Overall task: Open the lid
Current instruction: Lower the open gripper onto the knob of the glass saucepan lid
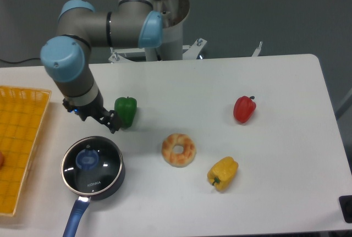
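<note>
The lid [92, 165] is a round glass disc with a metal rim, a blue knob [85, 159] and small white lettering. It lies flat and closed on a dark saucepan [113, 185] at the front left, whose blue handle [76, 218] points toward the front edge. My gripper [113, 122] hangs from the arm's wrist [82, 102], just behind and to the right of the lid and above it. Its dark fingers stand wide open and hold nothing. They are close beside a green pepper [126, 110].
A yellow basket [22, 138] stands at the left edge. A bagel [179, 149] lies to the right of the saucepan, a yellow pepper [223, 173] beyond it and a red pepper [244, 109] farther right. The arm's base [159, 22] is at the back.
</note>
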`<state>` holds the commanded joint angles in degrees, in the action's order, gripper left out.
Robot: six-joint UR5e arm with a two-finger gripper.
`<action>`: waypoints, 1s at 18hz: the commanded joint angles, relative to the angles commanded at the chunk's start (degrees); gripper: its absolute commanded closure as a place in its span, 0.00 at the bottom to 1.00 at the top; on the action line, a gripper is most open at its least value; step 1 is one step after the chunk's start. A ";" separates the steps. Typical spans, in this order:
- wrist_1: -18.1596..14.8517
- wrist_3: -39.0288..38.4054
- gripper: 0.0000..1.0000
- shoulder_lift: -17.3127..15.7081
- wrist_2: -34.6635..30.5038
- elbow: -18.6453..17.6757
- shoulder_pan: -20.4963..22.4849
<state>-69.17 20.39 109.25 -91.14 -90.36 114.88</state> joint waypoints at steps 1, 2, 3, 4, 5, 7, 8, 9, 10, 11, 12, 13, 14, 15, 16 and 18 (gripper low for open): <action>0.00 -0.09 0.00 0.35 0.00 0.61 -0.18; 0.00 -0.18 0.00 0.61 0.00 1.23 -0.18; 0.00 -0.35 0.00 1.31 0.09 1.84 -0.18; 0.26 -1.14 0.00 1.93 0.00 2.63 -0.18; 0.87 -2.19 0.00 2.72 0.00 3.34 -0.18; 1.93 -4.39 0.00 3.86 0.00 4.31 -0.18; 2.19 -5.09 0.00 4.13 0.00 4.57 -0.18; 2.46 -5.45 0.00 4.22 0.00 4.66 -0.18; 2.63 -5.71 0.00 4.31 0.00 4.75 -0.18; 2.81 -6.33 0.00 4.48 0.00 4.84 -0.18; 2.81 -7.20 0.00 4.66 0.00 5.01 -0.18; 2.81 -7.65 0.00 4.92 -0.09 5.01 -0.18; 2.90 -7.74 0.00 5.01 -0.09 5.10 -0.18; 2.90 -7.82 0.00 5.36 -0.61 5.10 -0.18; 2.90 -8.00 0.00 5.71 -1.05 5.54 -0.27; 2.90 -9.57 0.00 7.38 -1.58 7.11 -0.97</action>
<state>-66.27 10.82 116.62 -92.72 -83.24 113.91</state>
